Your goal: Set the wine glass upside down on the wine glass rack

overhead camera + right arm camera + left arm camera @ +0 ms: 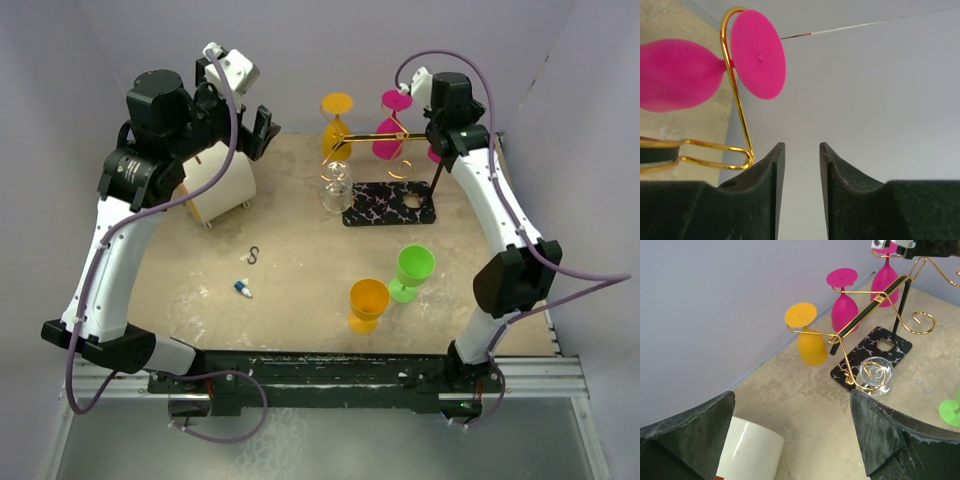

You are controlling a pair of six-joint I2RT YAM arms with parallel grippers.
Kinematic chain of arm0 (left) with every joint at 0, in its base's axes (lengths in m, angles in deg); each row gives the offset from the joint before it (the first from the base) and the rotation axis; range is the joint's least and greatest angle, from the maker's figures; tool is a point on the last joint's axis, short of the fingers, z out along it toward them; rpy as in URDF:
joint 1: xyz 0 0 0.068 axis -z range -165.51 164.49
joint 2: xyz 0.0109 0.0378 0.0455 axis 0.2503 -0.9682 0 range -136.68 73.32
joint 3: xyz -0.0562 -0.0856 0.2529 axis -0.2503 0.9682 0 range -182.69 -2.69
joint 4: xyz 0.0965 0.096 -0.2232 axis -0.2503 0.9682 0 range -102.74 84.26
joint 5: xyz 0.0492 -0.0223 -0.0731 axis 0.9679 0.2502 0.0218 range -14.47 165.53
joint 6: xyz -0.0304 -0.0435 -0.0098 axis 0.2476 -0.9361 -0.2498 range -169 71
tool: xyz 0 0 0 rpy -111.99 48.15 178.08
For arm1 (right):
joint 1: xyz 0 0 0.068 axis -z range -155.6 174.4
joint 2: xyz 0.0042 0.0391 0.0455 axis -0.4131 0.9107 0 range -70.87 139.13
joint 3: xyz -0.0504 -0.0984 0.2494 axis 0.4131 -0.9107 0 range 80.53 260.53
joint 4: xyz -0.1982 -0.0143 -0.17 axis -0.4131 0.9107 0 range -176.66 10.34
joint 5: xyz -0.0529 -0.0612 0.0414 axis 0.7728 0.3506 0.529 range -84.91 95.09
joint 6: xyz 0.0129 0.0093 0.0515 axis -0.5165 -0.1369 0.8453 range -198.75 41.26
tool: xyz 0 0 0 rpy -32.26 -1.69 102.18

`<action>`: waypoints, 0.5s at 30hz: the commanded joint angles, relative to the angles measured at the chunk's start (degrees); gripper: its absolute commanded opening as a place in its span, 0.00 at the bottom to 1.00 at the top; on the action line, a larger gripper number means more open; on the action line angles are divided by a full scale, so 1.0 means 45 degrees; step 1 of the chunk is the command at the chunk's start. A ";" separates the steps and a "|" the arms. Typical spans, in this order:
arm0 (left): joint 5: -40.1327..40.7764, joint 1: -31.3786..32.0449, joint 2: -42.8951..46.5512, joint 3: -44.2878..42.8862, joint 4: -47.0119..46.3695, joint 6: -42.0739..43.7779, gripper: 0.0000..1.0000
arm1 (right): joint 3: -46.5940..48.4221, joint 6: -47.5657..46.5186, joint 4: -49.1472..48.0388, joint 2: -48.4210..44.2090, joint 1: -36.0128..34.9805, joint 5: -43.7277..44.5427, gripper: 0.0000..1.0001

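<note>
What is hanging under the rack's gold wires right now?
Upside down: an orange glass, a magenta glass and a second magenta glass. A clear glass is at the rack's front curl; its stem is hidden, so hanging is unconfirmed.
</note>
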 commanded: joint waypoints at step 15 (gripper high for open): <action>-0.1102 -0.0110 0.0478 0.1528 -0.0775 0.0520 0.99 | -0.1196 0.2919 0.5374 -0.4977 -0.0140 -0.7966 0.58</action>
